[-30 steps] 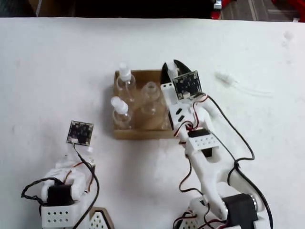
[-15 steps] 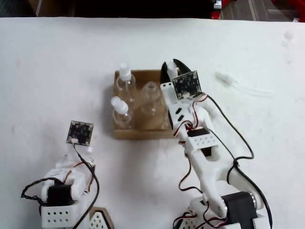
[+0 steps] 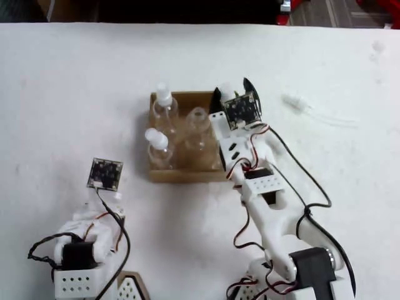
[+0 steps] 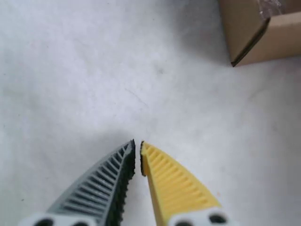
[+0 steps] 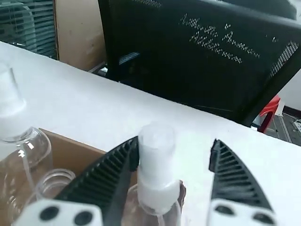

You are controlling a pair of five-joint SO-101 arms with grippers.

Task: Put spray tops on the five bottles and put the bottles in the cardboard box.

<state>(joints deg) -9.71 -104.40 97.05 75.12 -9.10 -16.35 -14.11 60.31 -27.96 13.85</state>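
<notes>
- Off the near-left corner of the brown cardboard box point(image 3: 181, 175), the left gripper point(image 4: 137, 151) points down at the white table point(image 3: 75, 81). Its grey and yellow fingers are pressed together with nothing between them.
- Down the box's left side there's a clear plastic bottle with a white spray top point(image 3: 164, 107) at the far end, and a second capped bottle point(image 3: 157, 150) at the near end, both upright.
- In the middle of the box stands a clear open-necked bottle point(image 3: 197, 120).
- At the box's far-right corner the right gripper point(image 3: 232, 92) is spread wide, with its black fingers on either side of a fourth clear bottle point(image 5: 157, 160) that has a white spray top on. One finger sits right against the top and the other stands apart from it, so it isn't pinching anything.
- To the right of the box and well apart from it, a loose white spray top with a thin tube point(image 3: 299, 104) lies on its side on the table.
</notes>
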